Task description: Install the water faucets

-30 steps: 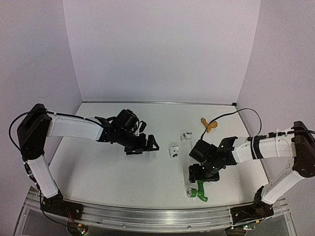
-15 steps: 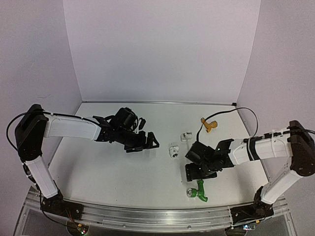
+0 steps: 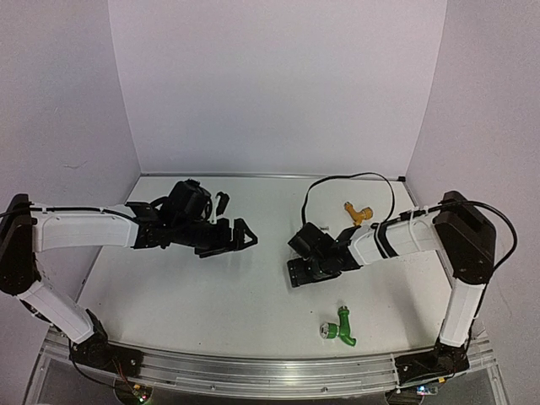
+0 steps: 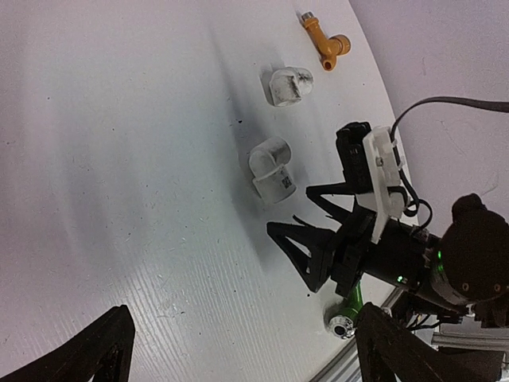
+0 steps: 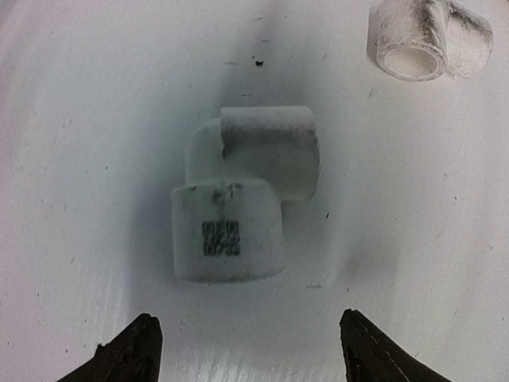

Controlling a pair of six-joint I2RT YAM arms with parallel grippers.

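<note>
The yellow-gold faucet (image 3: 360,213) lies on the white table at the back right; it also shows in the left wrist view (image 4: 324,41). The green faucet (image 3: 340,326) lies near the front edge, and part of it shows behind the right arm in the left wrist view (image 4: 350,309). My right gripper (image 3: 293,260) is open and empty, low over the table. Its jaws (image 5: 250,350) stand just short of a white elbow pipe fitting (image 5: 246,199). My left gripper (image 3: 245,238) is open and empty, held above the table's middle left and pointing right.
A second white fitting (image 5: 429,40) lies just beyond the first, toward the yellow-gold faucet; both show in the left wrist view (image 4: 288,85) (image 4: 270,169). A black cable (image 3: 354,179) loops over the back right. Pale grey-white walls enclose the table.
</note>
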